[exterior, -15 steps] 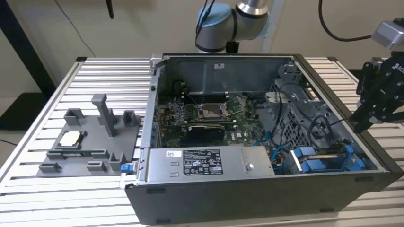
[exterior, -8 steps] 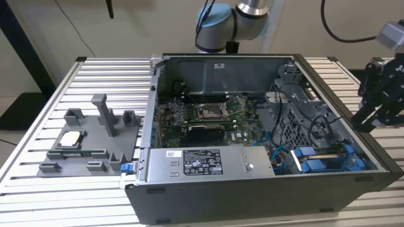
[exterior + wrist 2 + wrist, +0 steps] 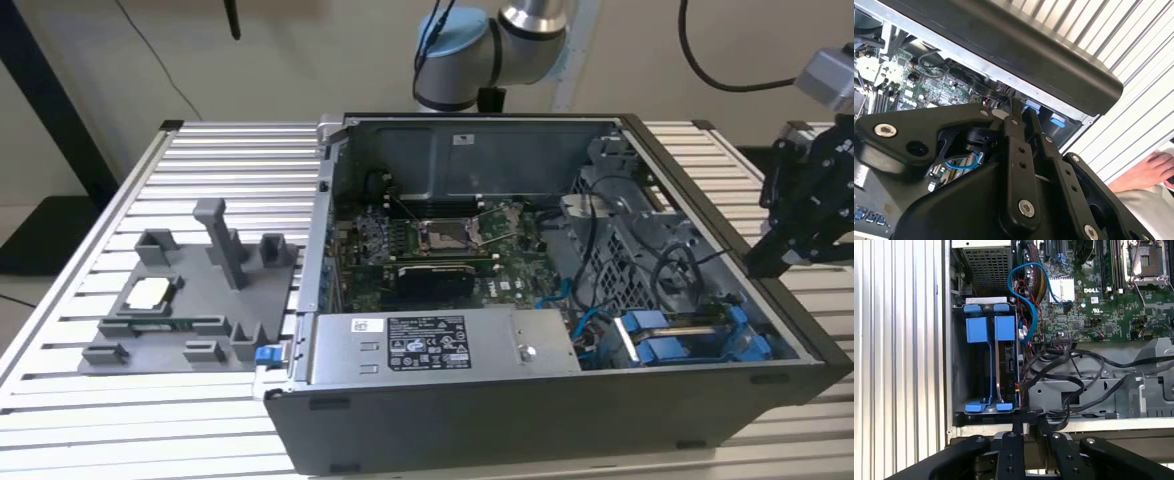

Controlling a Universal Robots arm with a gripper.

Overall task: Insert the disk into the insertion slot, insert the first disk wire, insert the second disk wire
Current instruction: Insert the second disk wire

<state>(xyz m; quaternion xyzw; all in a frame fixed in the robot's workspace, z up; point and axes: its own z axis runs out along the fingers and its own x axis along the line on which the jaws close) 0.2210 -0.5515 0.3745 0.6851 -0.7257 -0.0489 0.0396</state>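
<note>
Grey fixture tray (image 3: 187, 300) sits on the slatted table (image 3: 80, 420), farthest from your gripper (image 3: 767, 260), across the open computer case (image 3: 534, 420). Next comes the labelled silver power-supply box (image 3: 427, 345), then the green motherboard (image 3: 441, 240), both well away from the tool.

The insertion slot (image 3: 627, 275) is in the case corner nearest the gripper. In the first wrist view the slot (image 3: 959, 365) lies straight ahead of the fingertips (image 3: 1018, 422), just past the case rim. The disk (image 3: 1008, 365) is already seated in it, its connector edge showing and the carrier's blue tabs at both ends. A second blue carrier (image 3: 976, 330) sits beside it.

A blue cable (image 3: 1026, 285) loops beyond the slot. Black cables (image 3: 1074, 365) lie loose beside the disk. Can't tell if any is plugged in.

Your gripper (image 3: 1029, 422) hangs outside the case wall, fingers (image 3: 1015, 150) drawn close together and gripping a black cable. A person's hand (image 3: 1149, 172) rests behind the tool.
</note>
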